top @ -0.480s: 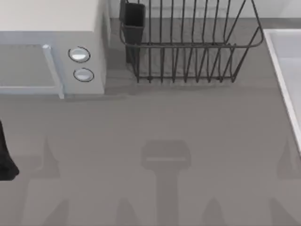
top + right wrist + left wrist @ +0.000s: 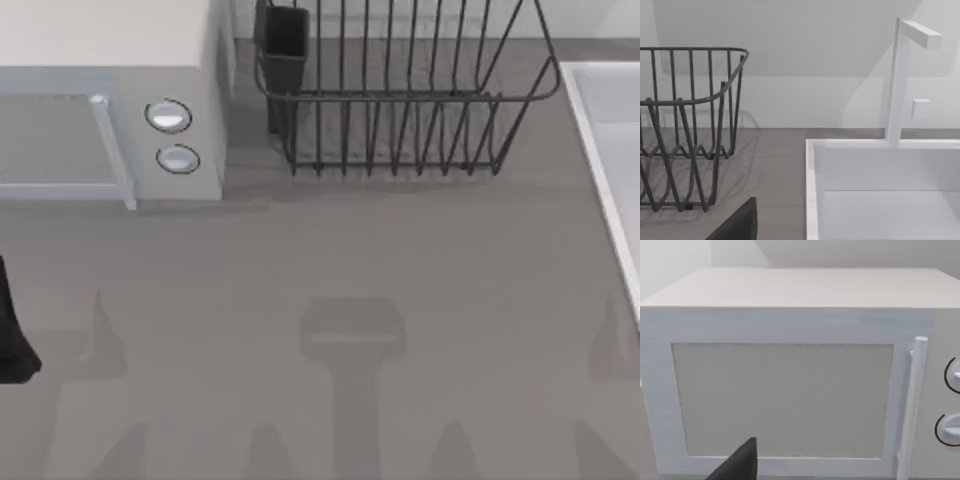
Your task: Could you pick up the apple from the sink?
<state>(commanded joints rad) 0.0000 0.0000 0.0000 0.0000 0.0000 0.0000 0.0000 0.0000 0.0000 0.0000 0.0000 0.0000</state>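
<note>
Apple isn't visible, so its position is unknown; presumably down in the sink (image 2: 812, 200) basin, whose rim sits at 3 o'clock in the top view, right of the dish rack (image 2: 400, 100). Left arm (image 2: 12, 335) parked at 9 o'clock, facing the microwave (image 2: 790, 385). Finger state: can't tell for either gripper. My call: bring the right arm over the rim, look down and confirm the apple, then descend vertically, clear of the faucet (image 2: 897, 80).

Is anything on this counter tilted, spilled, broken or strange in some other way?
Nothing stands out. The microwave sits square with its door shut, the dish rack stands upright beside it, and the sink with its faucet looks intact. No spill marks the counter. The stretch of basin in the right wrist view holds no apple.
</note>
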